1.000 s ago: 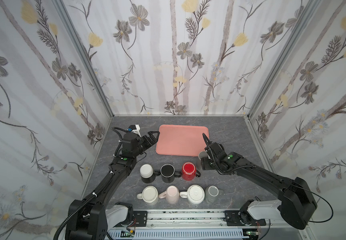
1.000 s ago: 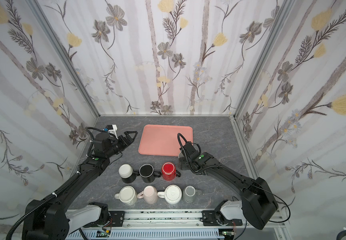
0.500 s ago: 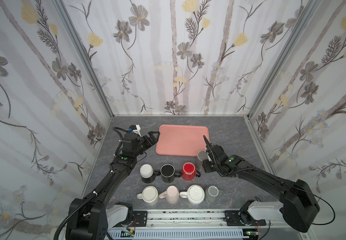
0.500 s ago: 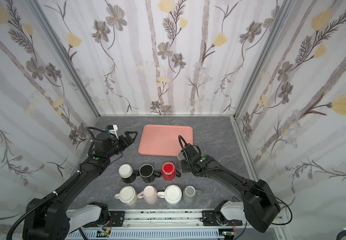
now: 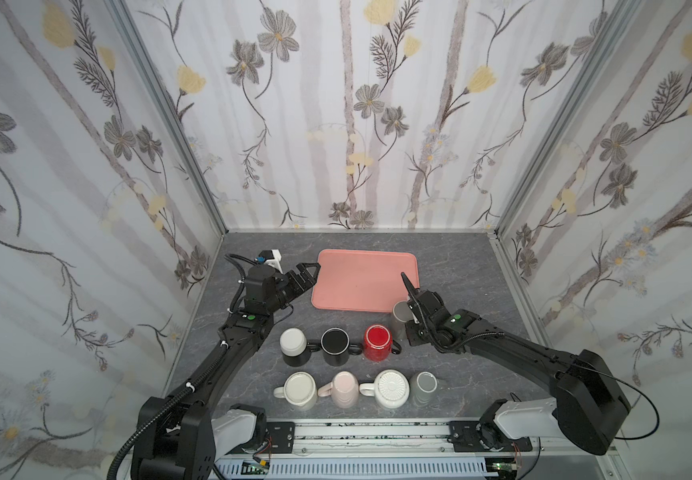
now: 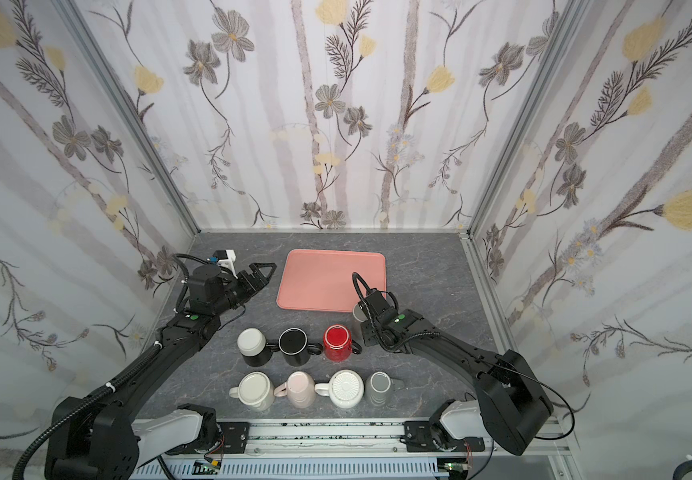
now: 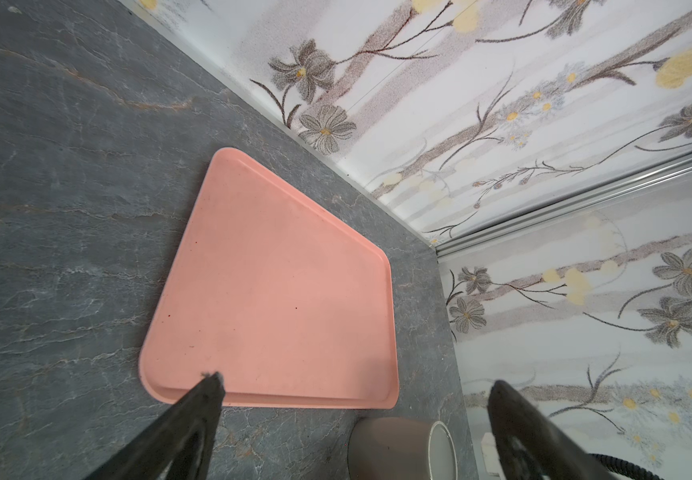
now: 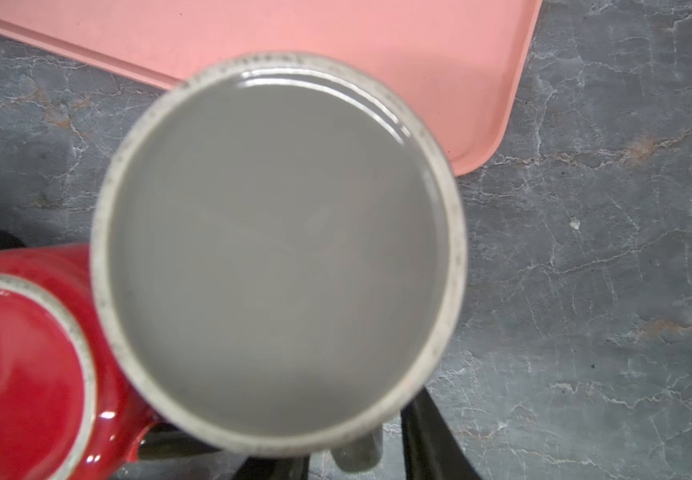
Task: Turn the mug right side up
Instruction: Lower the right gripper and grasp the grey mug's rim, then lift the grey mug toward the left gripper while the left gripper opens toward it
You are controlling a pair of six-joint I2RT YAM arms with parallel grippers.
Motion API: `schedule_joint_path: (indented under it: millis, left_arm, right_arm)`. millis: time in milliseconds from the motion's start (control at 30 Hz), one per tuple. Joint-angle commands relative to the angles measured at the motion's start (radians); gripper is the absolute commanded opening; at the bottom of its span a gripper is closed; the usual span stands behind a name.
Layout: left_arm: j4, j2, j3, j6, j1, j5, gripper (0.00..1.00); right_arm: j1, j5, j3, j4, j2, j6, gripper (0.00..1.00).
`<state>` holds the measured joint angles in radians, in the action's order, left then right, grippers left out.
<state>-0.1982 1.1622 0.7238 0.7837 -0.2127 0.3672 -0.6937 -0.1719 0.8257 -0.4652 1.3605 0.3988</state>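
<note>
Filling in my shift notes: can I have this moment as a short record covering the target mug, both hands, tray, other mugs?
target: grey mug, bottom up, beside the tray's near right corner
right hand: straddles the grey mug's handle; grip not certain
left hand: open, empty, near the tray's left edge
tray: pink, nothing on it
other mugs: seven in two rows; red mug nearest the grey one

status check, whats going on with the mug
Left pincer open, idle by pink tray. Right pincer straddling handle of grey mug, grip unclear. Mug upside down. Red mug close alongside.
</note>
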Motion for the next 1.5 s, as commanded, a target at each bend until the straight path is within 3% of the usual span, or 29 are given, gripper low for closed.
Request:
schedule_joint_path:
  millis: [0, 433, 633, 767, 900, 1067, 1333, 1467]
  left_arm:
    - [0.006, -0.007, 0.005, -0.001, -0.002, -0.002, 1.0]
    - [-0.013, -0.037, -0.01, 0.035, -0.026, -0.036, 1.0]
    - [-0.041, -0.075, -0.018, 0.039, -0.042, -0.082, 1.0]
    - [-0.046, -0.096, 0.0, 0.038, -0.042, -0.056, 1.0]
    - [-0.093, -0.074, 0.012, 0.044, -0.043, 0.025, 1.0]
    - [-0.435, -0.057, -0.092, 0.168, -0.043, 0.178, 0.97]
    - [-0.769, -0.002, -0.17, 0.297, -0.045, 0.26, 0.72]
    - [-0.926, 0.049, -0.176, 0.352, -0.055, 0.289, 0.55]
  right_arm:
    - [0.0, -0.032, 0.0, 0.04, 0.013, -0.015, 0.29]
    - [-0.003, -0.094, -0.011, -0.002, -0.018, -0.009, 0.0]
    - [-0.003, -0.134, 0.044, -0.034, -0.108, 0.0, 0.0]
    - [-0.004, -0.113, 0.122, 0.01, -0.181, -0.014, 0.0]
    - [0.006, -0.016, 0.179, 0.2, -0.199, -0.039, 0.0]
    - [0.045, 0.25, 0.258, 0.486, -0.094, -0.004, 0.0]
    - [0.054, 0.508, 0.313, 0.889, 0.064, 0.191, 0.0]
    - [0.041, 0.583, 0.321, 1.04, 0.117, 0.308, 0.0]
